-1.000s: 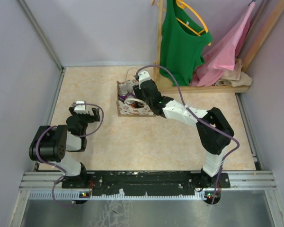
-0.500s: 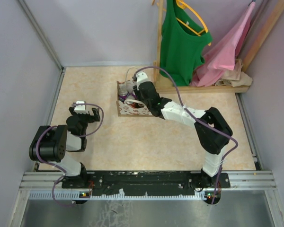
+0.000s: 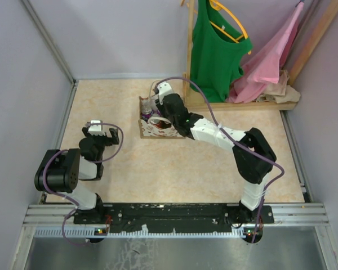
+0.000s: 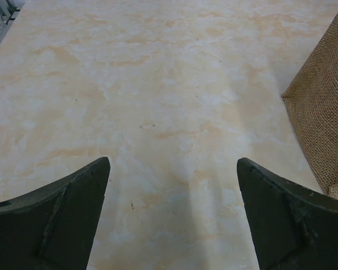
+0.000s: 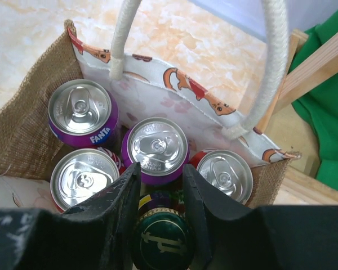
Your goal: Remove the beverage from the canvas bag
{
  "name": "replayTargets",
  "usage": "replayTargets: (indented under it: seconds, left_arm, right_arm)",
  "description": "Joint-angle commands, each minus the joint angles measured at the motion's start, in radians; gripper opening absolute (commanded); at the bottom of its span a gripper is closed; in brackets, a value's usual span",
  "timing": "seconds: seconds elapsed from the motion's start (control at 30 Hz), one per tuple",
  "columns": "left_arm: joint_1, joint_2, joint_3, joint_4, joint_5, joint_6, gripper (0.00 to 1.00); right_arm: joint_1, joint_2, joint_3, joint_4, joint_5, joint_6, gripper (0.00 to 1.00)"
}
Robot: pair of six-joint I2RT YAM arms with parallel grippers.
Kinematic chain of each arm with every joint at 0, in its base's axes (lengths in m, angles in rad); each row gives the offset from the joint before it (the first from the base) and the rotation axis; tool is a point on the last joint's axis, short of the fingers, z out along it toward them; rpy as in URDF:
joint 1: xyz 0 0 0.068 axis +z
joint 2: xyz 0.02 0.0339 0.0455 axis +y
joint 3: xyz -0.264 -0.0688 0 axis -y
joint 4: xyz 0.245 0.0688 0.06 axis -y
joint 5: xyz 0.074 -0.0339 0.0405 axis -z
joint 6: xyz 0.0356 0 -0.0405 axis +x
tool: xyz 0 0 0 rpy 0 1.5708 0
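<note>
Narrowly parted right gripper [image 5: 159,171], arm outstretched; left gripper [image 4: 172,163] wide

Top external: high rear, down onto beige marbled desk [image 3: 112,104]. Right wrist: close over beige canvas bag [image 5: 22,135] below black fingers [image 5: 115,211], shared with top. Left wrist: low, facing desk.

You see the canvas bag [image 5: 22,132] in coarse, rough burlap-like weave, with a smooth printed lining and white twisted-cord handles [image 5: 124,39]. Inside the bag, the cans [image 5: 80,106] have shiny bare-metal tops and the bottle cap [image 5: 158,241] is glossy green.
</note>
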Motion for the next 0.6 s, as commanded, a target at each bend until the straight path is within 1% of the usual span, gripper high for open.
replayTargets:
  seconds: [0.0, 0.17, 0.57]
  left_arm:
    - [-0.003, 0.008, 0.012, 0.013, 0.001, 0.006, 1.0]
    - [-0.004, 0.008, 0.012, 0.013, 0.001, 0.007, 1.0]
    - [-0.003, 0.009, 0.012, 0.013, 0.002, 0.007, 1.0]
  right_arm:
    - [-0.007, -0.107, 0.125, 0.172, 0.072, -0.089, 0.0]
    - [-0.007, -0.149, 0.142, 0.224, 0.094, -0.137, 0.0]
    - [-0.009, -0.382, 0.104, 0.457, 0.185, -0.295, 0.0]
